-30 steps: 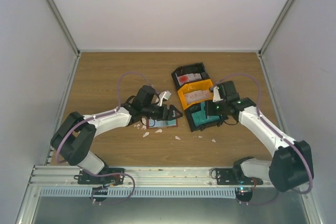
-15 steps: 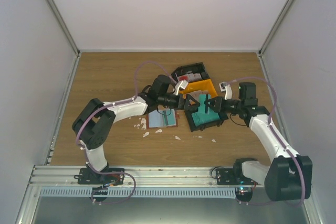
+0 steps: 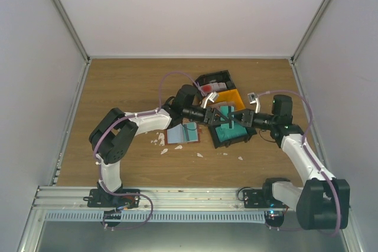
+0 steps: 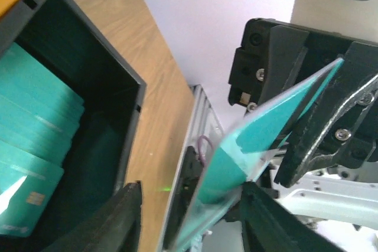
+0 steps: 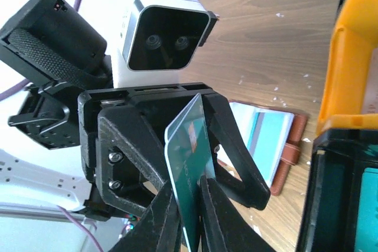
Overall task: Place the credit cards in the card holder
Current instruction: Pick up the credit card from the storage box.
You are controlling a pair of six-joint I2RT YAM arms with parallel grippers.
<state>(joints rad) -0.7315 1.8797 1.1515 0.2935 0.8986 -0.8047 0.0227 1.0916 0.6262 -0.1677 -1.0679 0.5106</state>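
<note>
My right gripper [image 3: 236, 117] is shut on a teal credit card [image 5: 188, 163] and holds it nearly flat above the black bin of teal cards [image 3: 231, 136]. My left gripper [image 3: 218, 114] faces it head-on, jaws open, with the card's free end between its fingers [image 4: 126, 216]. In the left wrist view the card [image 4: 266, 157] leans on the right finger. The card holder [image 3: 183, 134] lies open on the table left of the bins, reddish-brown edge, pale inner face. It also shows in the right wrist view [image 5: 277, 140].
A yellow bin [image 3: 228, 100] and a black bin with red-and-white cards [image 3: 211, 84] stand behind the teal bin. Several more teal cards [image 4: 29, 116] lie in the teal bin. White torn scraps [image 3: 159, 141] lie around the card holder.
My left arm swung right from the card holder to over the bins. My right gripper rose with the teal card and turned to meet it; the two grippers now face each other tip to tip.
</note>
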